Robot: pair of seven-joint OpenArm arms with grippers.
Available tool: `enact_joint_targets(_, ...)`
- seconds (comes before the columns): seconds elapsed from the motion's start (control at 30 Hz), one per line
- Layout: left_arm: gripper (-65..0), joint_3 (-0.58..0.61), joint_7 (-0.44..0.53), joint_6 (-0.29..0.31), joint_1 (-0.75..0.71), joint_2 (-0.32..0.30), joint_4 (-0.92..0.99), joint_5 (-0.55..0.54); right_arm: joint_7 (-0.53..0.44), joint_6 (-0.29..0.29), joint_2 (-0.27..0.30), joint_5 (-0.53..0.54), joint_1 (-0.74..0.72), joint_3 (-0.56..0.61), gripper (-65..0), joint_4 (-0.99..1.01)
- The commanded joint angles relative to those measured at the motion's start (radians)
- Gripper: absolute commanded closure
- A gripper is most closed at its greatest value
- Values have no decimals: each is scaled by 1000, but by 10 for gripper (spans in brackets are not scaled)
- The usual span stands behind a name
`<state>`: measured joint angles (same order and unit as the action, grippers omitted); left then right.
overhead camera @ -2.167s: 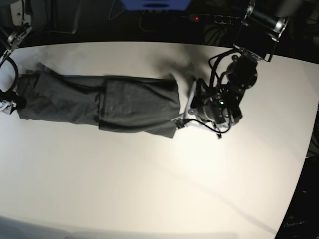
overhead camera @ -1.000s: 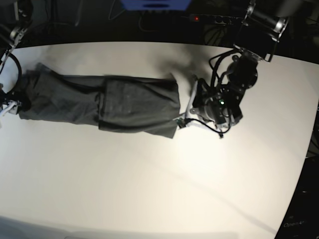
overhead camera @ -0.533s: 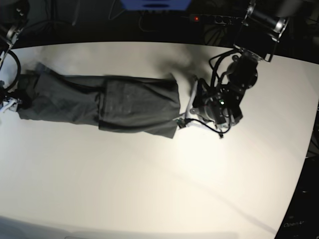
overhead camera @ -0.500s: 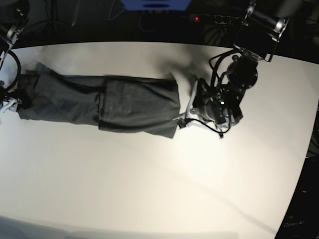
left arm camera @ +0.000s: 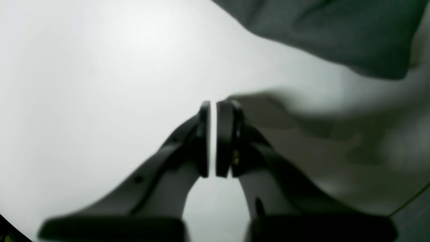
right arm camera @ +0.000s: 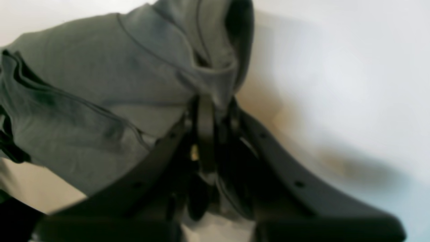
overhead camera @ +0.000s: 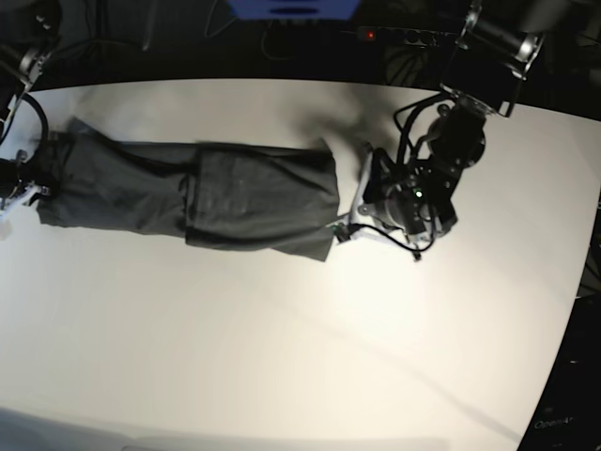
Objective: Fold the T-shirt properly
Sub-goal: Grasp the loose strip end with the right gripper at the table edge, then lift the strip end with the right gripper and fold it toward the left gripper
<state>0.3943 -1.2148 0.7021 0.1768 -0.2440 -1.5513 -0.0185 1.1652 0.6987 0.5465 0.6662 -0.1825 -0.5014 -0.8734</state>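
T-shirt lying on white tabletop, long axis running left-right across base view. Right claw pinching cloth at far end. Left claw resting together, empty, just beside near end.

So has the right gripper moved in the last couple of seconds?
Yes. In the base view the right gripper, shut on the T-shirt, sits slightly nearer the table's middle than before.

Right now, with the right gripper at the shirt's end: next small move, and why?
Probably lift that end and carry it toward the other end. The right gripper is pinched on a bunched edge of the T-shirt, which lies as a long strip; the left gripper sits shut, holding nothing.
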Motion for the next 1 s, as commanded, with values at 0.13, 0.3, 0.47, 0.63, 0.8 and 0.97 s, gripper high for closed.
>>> enact_joint_targets(0.13, -31, -7, 5, -4, 20, -1, -19, -1, -3, -1, 20, 3, -33, 42, -7, -54)
enact_joint_targets(0.3, -31, -7, 5, -4, 20, -1, -18, -1, 20, -1, 19, 3, -35, 48, -7, -152)
enact_joint_targets(0.47, -31, -7, 5, -4, 19, -1, -18, -1, 55, -1, 22, 3, -59, 50, -7, -155)
enact_joint_targets(0.63, -31, -7, 5, -4, 19, -1, -18, -1, 54, -1, 17, 3, -56, 85, -7, -155)
enact_joint_targets(0.8, -31, -7, 7, -4, 19, -1, -18, -1, 49, -1, -9, 3, -62, 134, -7, -157)
enact_joint_targets(0.97, -31, -7, 10, -4, 19, -1, -18, -1, 46, -1, -27, 0, -71, 201, -7, -160)
